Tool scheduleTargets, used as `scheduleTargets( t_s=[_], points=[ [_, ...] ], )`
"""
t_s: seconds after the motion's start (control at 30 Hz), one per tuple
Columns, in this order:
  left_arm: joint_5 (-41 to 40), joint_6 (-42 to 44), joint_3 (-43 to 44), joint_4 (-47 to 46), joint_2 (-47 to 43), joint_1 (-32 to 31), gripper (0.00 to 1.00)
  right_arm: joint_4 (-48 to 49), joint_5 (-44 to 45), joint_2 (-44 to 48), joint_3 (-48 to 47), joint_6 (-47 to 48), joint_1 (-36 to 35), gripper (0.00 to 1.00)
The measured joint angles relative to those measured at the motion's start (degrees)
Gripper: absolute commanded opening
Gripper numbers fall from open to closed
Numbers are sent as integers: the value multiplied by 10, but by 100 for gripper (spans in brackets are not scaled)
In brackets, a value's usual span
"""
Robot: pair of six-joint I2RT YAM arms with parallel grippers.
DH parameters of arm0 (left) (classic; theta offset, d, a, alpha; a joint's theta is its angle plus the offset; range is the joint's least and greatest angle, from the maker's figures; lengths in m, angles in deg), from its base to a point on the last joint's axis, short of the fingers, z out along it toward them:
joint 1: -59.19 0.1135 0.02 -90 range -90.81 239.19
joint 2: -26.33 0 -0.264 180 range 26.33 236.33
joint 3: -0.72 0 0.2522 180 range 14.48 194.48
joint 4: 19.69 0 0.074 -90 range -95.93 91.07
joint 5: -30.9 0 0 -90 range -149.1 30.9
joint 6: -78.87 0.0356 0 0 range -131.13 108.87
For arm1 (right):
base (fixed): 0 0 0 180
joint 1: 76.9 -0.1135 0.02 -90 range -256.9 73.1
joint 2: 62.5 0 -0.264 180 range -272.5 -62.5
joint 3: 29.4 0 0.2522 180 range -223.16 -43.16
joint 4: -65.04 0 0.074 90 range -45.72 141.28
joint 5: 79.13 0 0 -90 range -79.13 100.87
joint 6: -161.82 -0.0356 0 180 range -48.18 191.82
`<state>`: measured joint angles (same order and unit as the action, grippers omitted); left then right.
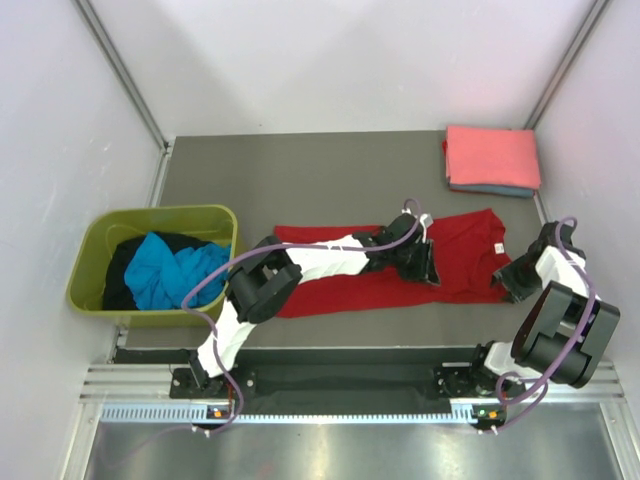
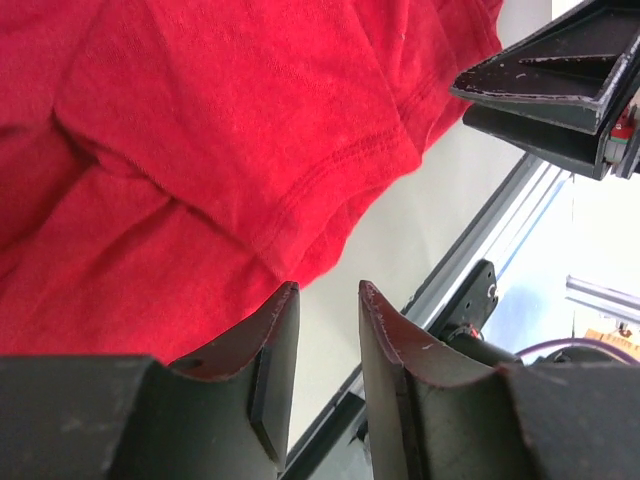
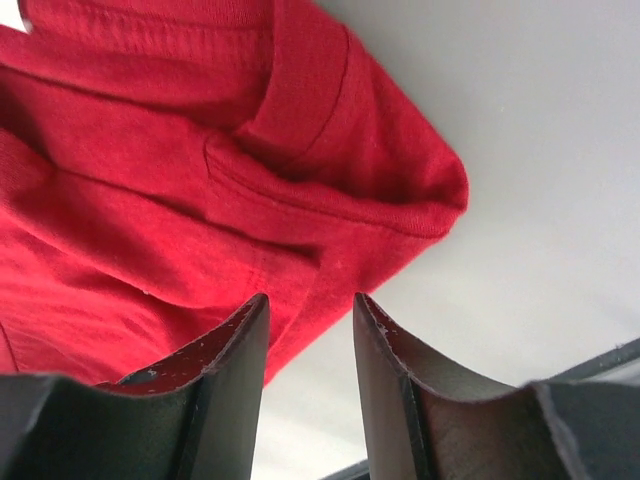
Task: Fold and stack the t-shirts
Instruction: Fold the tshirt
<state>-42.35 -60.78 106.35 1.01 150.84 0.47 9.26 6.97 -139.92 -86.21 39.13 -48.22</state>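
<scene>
Seen from my remote station: the red t-shirt (image 1: 462, 262) lies spread right of the table's centre. The left gripper (image 2: 328, 292) hovers by a sleeve and the right gripper (image 3: 310, 300) at its right edge. Both sets of fingers are narrowly parted, seemingly holding nothing.

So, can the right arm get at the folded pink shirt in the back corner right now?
Probably yes: the right gripper is open and empty beside the red shirt, and only the red shirt's end and bare table lie between it and the pink shirt.
</scene>
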Motion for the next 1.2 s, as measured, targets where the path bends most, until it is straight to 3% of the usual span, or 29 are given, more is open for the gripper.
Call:
scheduleTargets(
  t_s=[0.87,1.13,1.2],
  points=[
    [-45,0,22,14,38,-13,41,33,-31,7,3,0,12,40],
    [-49,-4,34,13,48,-13,0,33,-32,12,3,0,12,39],
    [-46,-5,37,12,48,-13,0,33,-32,15,3,0,12,39]
  ],
)
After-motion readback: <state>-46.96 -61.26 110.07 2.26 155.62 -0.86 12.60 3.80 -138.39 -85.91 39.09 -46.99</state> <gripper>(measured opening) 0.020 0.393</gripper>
